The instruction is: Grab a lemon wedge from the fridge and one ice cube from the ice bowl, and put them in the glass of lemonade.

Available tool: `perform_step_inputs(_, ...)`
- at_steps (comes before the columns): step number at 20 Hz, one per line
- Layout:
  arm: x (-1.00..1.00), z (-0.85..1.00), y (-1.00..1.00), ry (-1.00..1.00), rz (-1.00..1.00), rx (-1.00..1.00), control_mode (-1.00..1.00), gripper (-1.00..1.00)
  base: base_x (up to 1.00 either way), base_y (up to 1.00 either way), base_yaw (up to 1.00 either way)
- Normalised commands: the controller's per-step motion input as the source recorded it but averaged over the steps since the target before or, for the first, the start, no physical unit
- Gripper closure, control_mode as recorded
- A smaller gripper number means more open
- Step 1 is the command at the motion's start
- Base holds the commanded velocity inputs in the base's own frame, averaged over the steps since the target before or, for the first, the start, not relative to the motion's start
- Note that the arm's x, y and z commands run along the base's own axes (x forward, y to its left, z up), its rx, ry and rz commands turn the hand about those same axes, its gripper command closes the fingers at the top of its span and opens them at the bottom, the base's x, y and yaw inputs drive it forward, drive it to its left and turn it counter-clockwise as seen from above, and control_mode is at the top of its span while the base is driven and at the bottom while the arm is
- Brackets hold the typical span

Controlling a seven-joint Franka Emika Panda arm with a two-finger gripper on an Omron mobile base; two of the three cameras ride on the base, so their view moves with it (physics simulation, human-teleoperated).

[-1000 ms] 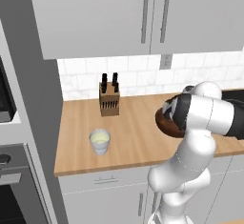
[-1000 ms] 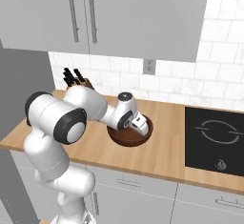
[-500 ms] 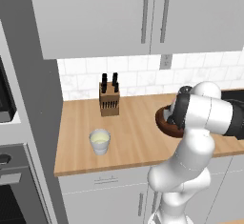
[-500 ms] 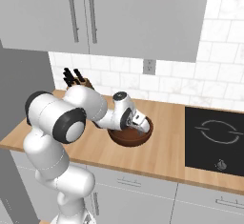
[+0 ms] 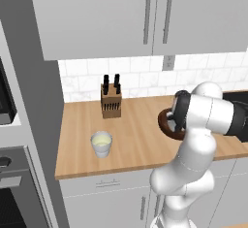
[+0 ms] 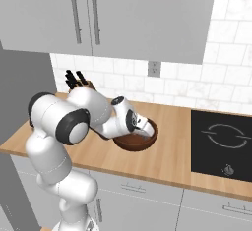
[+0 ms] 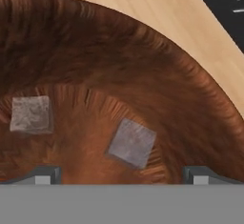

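Observation:
The dark brown ice bowl [image 7: 143, 56] [image 6: 136, 140] [image 5: 164, 123] sits on the wooden counter. My gripper [image 7: 123, 174] reaches down inside it, open, with nothing between its fingertips [image 7: 45, 174]. One greyish ice cube [image 7: 132, 143] lies just ahead of the gripper, between the finger lines. A second ice cube [image 7: 31, 114] lies off to the left. The glass of lemonade [image 5: 101, 144] stands on the counter to the left of the bowl, near the front edge. The lemon wedge and the fridge are out of view.
A knife block [image 5: 111, 103] [image 6: 78, 80] stands at the back by the tiled wall. A black cooktop [image 6: 221, 144] lies right of the bowl. Grey wall cupboards [image 5: 145, 13] hang above the counter. An oven column [image 5: 9, 173] bounds the left end.
The hand has tilted in the ice bowl, and the arm's forearm has shifted slightly with it. The jaws have stayed open. The bowl and glass have not moved.

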Motion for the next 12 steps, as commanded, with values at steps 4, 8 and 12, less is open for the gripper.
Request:
perform_step_inputs(4,0.04,-0.03,0.00,0.11,0.01,-0.07,-1.00,-1.00,0.00,0.00,0.00)
perform_step_inputs(8,0.12,0.00,-0.04,0.06,0.02,-0.01,-1.00,-1.00,0.00,0.00,0.00)
perform_step_inputs(12,0.18,0.00,-0.20,0.01,0.01,0.00,-1.00,-1.00,0.00,0.00,0.00)
